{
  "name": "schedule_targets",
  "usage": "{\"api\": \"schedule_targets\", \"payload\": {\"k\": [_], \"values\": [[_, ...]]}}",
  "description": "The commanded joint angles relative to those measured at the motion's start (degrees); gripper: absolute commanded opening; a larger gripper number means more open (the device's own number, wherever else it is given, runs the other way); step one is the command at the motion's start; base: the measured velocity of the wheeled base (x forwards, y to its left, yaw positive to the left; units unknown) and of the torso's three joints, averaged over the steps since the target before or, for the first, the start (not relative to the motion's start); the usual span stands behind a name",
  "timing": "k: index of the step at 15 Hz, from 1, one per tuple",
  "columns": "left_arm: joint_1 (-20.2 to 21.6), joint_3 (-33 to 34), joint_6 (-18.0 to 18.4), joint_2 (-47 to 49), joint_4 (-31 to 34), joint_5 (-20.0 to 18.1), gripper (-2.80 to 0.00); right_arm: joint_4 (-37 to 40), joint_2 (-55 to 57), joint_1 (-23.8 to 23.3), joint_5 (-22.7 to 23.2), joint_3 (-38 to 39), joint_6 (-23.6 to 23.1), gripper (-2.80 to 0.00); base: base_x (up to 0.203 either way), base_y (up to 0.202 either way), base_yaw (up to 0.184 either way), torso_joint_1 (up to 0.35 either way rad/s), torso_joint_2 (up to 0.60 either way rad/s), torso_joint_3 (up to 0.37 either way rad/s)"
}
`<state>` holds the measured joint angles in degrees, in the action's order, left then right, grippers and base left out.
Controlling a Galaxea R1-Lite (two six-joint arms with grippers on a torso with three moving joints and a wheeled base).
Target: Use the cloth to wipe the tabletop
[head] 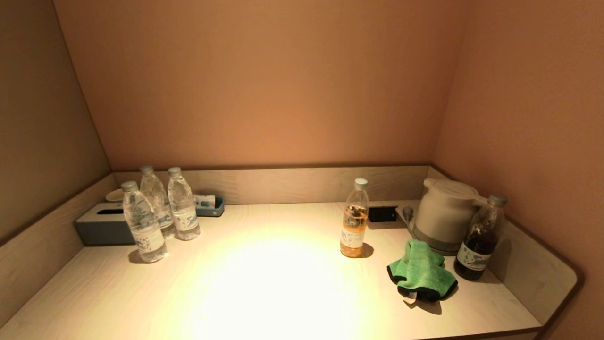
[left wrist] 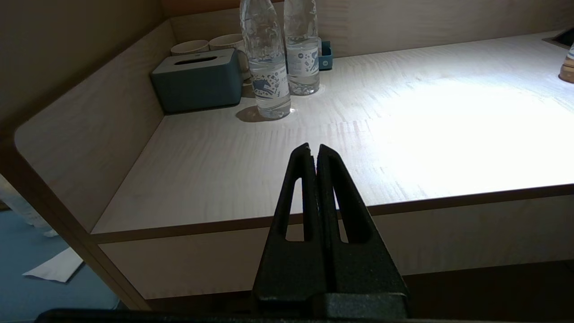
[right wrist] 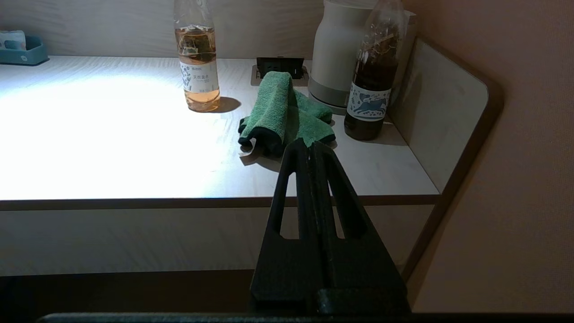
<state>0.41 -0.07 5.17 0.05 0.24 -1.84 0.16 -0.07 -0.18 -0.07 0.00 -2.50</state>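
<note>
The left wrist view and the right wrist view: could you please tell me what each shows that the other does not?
Only the left wrist view shows the shut left gripper, the tissue box, two cups and the water bottles. Only the right wrist view shows the shut right gripper, the green cloth, the kettle and the dark bottle. Both show the tabletop, the small blue tray and the orange drink bottle.

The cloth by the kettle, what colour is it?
Green cloth with a dark edge, clearest in right wrist view.
</note>
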Motion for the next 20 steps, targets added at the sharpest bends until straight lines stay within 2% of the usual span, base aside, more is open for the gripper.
{"api": "schedule_targets", "payload": {"k": [1,20], "values": [[0.02,-0.01,0.02,0.04,0.02,0.00,-2.80,-0.05,0.07,0.01,-0.01,0.00,-0.05,-2.80,0.000,0.000,0.000,0.000,0.00,0.000],[-0.06,-0.01,0.02,0.04,0.02,0.00,-2.80,0.02,0.07,0.01,-0.01,0.00,-0.05,-2.80,0.000,0.000,0.000,0.000,0.00,0.000]]}}
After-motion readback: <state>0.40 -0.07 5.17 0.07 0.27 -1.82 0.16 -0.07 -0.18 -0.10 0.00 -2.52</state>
